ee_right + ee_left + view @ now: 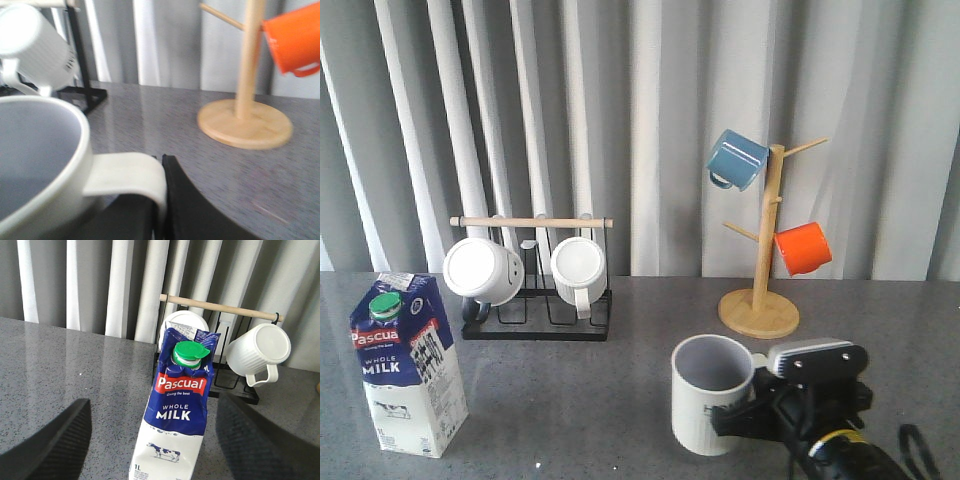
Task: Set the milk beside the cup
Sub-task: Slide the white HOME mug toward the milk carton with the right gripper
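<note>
The milk [408,365] is a blue-and-white carton with a green cap, standing upright at the front left of the grey table. In the left wrist view the milk [180,400] is between and beyond the two black fingers of my left gripper [155,452], which is open and not touching it. The cup [712,395] is a cream ribbed mug with a grey inside, upright at the front right of centre. My right gripper [752,412] is shut on its handle [125,175]. In the right wrist view, the right gripper's [162,200] jaws pinch the handle beside the cup [40,150].
A black rack [535,318] with a wooden bar holds two plain white mugs [483,270] [580,268] behind the milk. A wooden mug tree [760,300] at the back right carries a blue mug [737,158] and an orange mug [803,248]. A curtain hangs behind.
</note>
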### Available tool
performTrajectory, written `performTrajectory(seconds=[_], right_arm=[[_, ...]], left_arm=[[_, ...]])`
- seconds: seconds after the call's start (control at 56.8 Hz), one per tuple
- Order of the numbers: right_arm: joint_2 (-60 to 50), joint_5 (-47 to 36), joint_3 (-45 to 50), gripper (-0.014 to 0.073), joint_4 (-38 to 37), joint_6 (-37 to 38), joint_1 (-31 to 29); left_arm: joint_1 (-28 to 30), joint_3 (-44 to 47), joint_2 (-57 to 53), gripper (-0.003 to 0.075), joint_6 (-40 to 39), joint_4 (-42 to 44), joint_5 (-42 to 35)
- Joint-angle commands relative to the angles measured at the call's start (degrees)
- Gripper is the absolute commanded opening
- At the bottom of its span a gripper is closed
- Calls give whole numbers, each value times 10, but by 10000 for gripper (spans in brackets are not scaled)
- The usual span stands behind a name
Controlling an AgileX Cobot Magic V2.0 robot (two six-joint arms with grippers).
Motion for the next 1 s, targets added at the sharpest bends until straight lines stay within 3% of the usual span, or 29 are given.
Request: performTrajectory(seconds=[0.0,0.141,0.335,0.511,0.758,0.987], right_arm=[[2,-21,-60,-4,75,-52,42],[48,-21,-119,-1,140,-93,82],[98,-20,-162,27,144,-109,98],[113,-3,-162,102,147,-107,98],[109,28,-159,281,140,-108,98],[67,20,-105,307,113,-97,97]], left_arm=[[1,-20,-4,496,-6,-4,-42],[1,-20,-4,496,-6,-4,-42],[1,-20,-4,496,-6,-4,-42],[1,-20,-4,496,-6,-4,-42],[1,-20,-4,496,-6,-4,-42],[1,-20,-4,496,-6,-4,-42]])
